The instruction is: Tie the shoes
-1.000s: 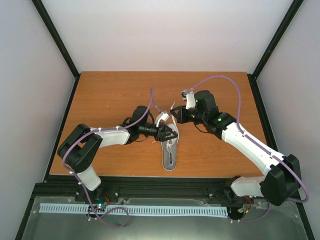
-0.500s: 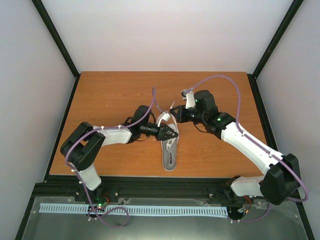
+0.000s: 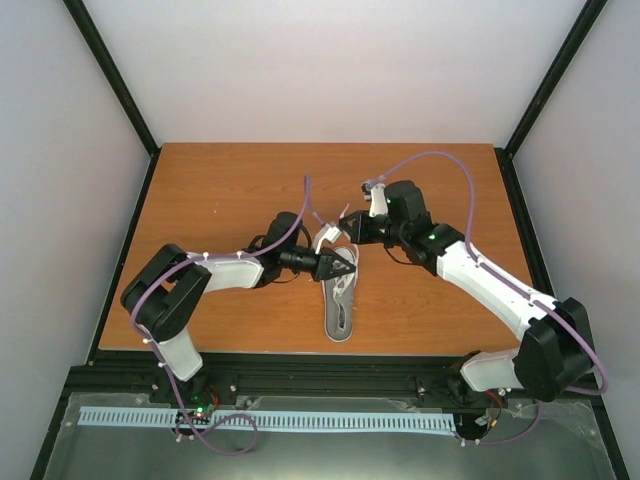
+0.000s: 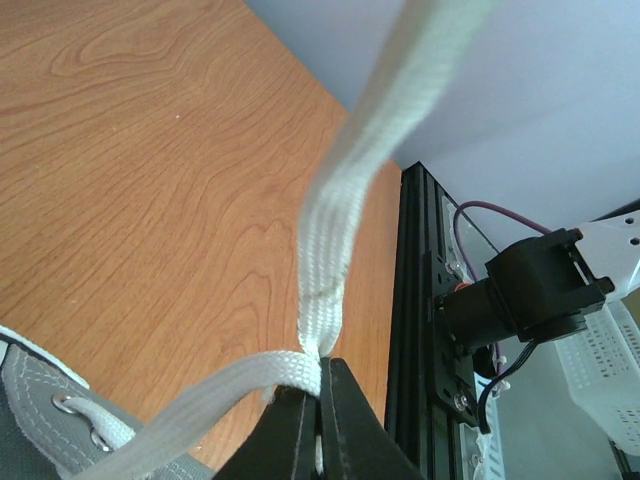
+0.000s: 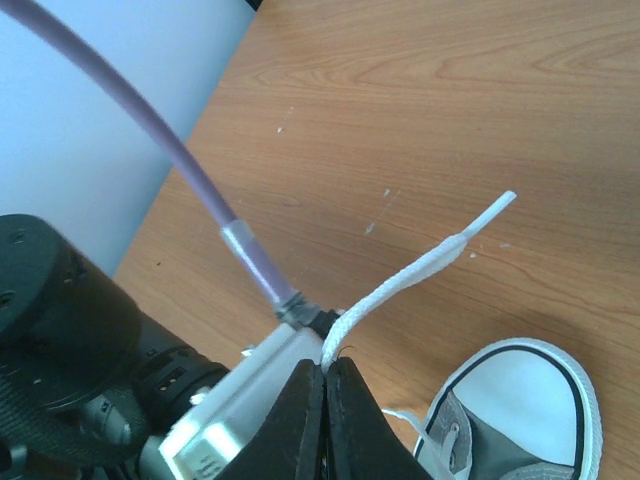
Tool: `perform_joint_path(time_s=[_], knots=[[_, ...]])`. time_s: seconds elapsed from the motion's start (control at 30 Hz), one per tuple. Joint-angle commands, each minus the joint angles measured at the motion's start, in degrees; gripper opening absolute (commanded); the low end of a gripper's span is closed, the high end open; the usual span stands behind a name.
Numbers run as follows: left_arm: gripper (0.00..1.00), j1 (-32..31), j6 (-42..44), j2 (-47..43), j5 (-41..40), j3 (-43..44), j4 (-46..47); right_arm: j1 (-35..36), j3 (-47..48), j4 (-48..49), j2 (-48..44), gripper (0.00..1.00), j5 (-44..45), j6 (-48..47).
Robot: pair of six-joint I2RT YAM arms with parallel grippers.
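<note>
The small grey sneaker (image 3: 338,296) with white toe cap lies mid-table, toe toward the back. My left gripper (image 3: 346,266) sits over its laced part and is shut on a white lace (image 4: 330,250) that runs up out of the left wrist view; grey canvas with eyelets (image 4: 45,410) shows at lower left. My right gripper (image 3: 349,231) hovers at the toe end, shut on the other white lace (image 5: 420,270), whose tip sticks out over the wood. The white toe cap (image 5: 525,385) shows in the right wrist view.
The brown wooden table (image 3: 220,200) has black frame rails at its sides and front (image 3: 300,370). A purple cable (image 5: 190,190) and the left arm's body (image 5: 90,370) lie close to my right gripper. White walls enclose the table.
My right arm has shifted slightly left and back at the toe end with its lace. The left gripper and the shoe have barely moved.
</note>
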Motion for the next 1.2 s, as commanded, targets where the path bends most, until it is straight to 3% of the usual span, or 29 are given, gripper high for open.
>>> perform_joint_path(time_s=[0.0,0.33,0.53,0.83,0.9,1.03,1.17], knots=[[0.01,-0.56,0.23,-2.76,-1.09,-1.38,4.05,-0.94,-1.61,1.75,1.69,0.03,0.67,2.59],[0.01,-0.39,-0.39,-4.26,-2.19,-5.22,6.01,-1.64,-0.23,5.28,5.94,0.03,-3.05,4.15],[0.01,-0.39,-0.35,-5.69,-2.27,-6.51,5.9,-1.6,4.2,8.58,14.4,0.03,-12.12,5.7],[0.01,-0.07,-0.94,-6.84,-4.38,-8.16,5.9,-0.94,8.92,4.13,26.61,0.04,-19.44,3.25],[0.01,0.01,-1.77,-6.82,-5.25,-8.56,6.42,-1.02,9.46,2.48,27.65,0.12,-18.77,1.12],[0.01,0.14,-3.57,-7.47,-7.45,-10.24,8.18,-2.52,9.28,-0.08,26.47,0.58,-14.85,-1.56],[0.01,0.39,-5.13,-8.25,-9.27,-11.86,9.12,-6.01,6.07,1.0,22.49,0.79,-14.39,-2.78]])
